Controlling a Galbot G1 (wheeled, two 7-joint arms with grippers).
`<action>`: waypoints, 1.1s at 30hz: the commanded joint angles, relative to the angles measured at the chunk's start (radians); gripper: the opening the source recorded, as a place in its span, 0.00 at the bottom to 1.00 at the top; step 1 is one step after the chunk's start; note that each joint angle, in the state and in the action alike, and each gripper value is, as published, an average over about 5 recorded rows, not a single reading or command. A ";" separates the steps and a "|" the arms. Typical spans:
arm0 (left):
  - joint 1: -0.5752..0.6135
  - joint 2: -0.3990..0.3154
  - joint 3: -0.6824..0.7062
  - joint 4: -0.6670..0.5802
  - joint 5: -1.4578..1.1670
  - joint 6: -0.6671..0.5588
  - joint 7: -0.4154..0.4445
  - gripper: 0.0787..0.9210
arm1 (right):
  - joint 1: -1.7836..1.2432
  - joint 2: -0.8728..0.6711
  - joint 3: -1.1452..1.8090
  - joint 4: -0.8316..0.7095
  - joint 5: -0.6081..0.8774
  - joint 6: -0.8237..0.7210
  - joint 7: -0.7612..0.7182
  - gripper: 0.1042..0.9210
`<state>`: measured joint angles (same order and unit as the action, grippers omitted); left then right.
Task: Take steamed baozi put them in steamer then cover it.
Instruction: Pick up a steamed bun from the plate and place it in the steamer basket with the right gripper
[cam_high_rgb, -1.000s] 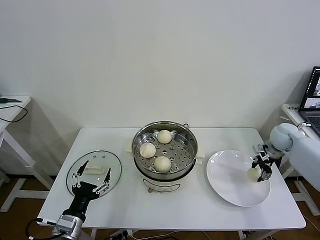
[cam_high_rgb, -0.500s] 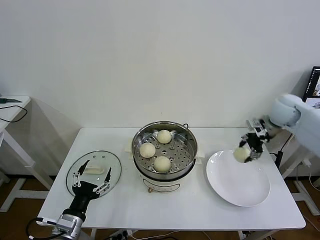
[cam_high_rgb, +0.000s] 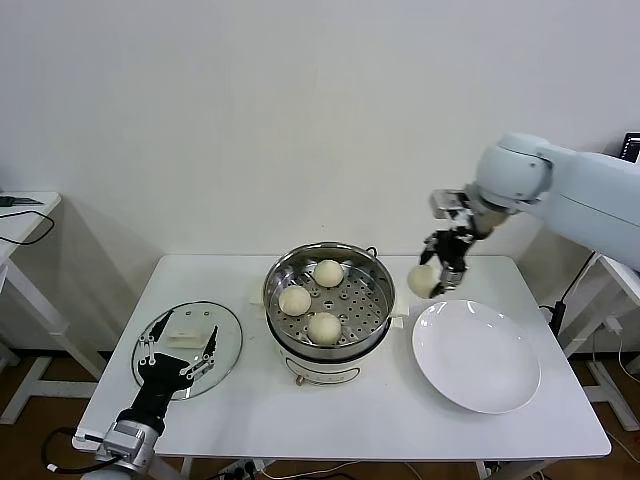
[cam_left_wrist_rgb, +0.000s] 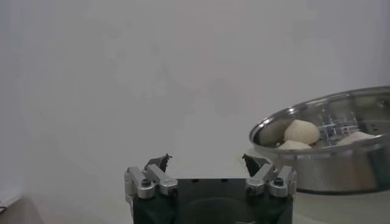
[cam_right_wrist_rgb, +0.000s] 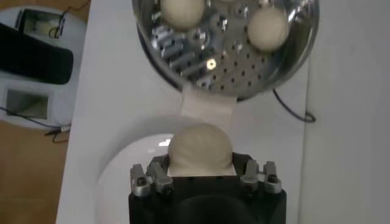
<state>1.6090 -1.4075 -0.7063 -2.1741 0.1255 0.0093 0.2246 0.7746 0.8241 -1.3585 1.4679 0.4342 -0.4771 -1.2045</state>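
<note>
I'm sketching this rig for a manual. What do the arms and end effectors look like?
The right arm has smooth, rounded white shells. The right end effector is black with silver fittings and bolts. The left end effector is black with slim silver-edged fingers on a black wrist with a silver collar.

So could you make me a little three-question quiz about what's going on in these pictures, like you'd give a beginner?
1. How many buns already lie in the steamer?
2. True or false: the glass lid sits on the steamer.
3. What does the right gripper hold? A) a spoon B) a bun C) nothing

Key
1. Three: one at the back, one on the robot's left, one at the front.
2. False: it lies flat on the table, on the robot's left of the steamer, with the open left gripper over it.
3. B: held in the air between the steamer and the bare white plate.
</note>
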 joint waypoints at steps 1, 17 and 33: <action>-0.009 0.004 -0.009 0.008 -0.009 0.001 0.002 0.88 | 0.007 0.269 -0.034 -0.132 0.076 -0.071 0.029 0.71; -0.015 0.006 -0.023 0.019 -0.013 0.005 0.004 0.88 | -0.192 0.394 0.002 -0.308 -0.066 -0.033 0.004 0.72; -0.016 0.007 -0.022 0.020 -0.016 0.005 0.005 0.88 | -0.266 0.388 0.024 -0.351 -0.120 -0.028 0.001 0.72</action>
<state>1.5909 -1.4004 -0.7252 -2.1530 0.1101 0.0153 0.2289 0.5534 1.1918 -1.3442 1.1551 0.3399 -0.5051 -1.2032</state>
